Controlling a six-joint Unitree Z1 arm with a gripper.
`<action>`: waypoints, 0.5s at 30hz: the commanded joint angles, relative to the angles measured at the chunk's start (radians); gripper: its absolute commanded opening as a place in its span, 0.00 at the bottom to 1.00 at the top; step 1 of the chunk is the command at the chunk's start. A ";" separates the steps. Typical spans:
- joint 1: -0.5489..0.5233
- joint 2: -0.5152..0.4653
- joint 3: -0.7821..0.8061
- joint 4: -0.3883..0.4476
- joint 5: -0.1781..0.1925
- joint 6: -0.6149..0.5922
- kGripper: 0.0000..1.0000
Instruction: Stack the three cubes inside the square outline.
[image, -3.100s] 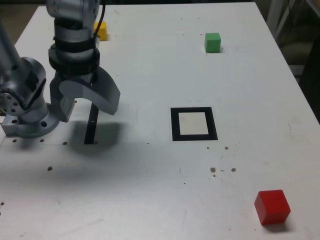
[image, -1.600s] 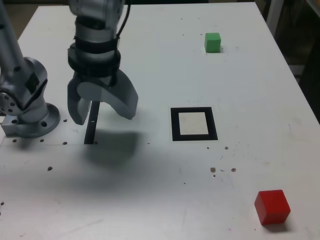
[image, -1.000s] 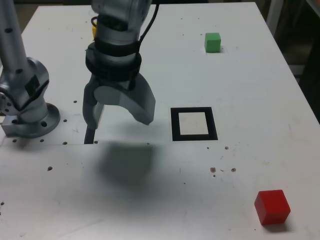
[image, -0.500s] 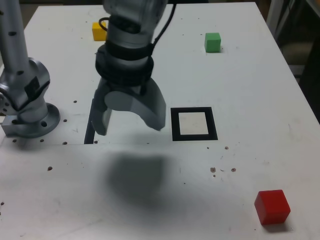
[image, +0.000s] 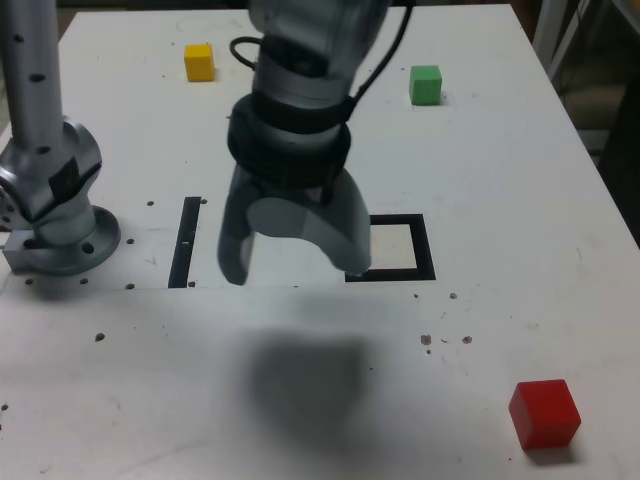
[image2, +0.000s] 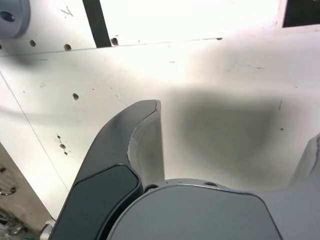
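Gripper (image: 293, 252) wide open and empty above bare table, hiding the outline's (image: 425, 245) left edge; red cube (image: 544, 413) sits near-right of it, green (image: 425, 84) far right, yellow (image: 199, 62) far left.

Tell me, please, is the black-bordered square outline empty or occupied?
Empty: the visible pale interior of the black-bordered square outline holds no cube, though the grey claw hides its near corner.

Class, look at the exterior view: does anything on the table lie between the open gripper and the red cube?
Nothing visible does. The gripper hangs open above bare table; only marked tabletop lies between it and the red cube.
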 joint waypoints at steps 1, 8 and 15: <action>-0.007 0.020 -0.033 0.017 0.003 -0.005 0.99; -0.016 0.095 -0.156 0.067 0.007 -0.013 0.99; -0.033 0.189 -0.312 0.143 0.012 -0.025 0.99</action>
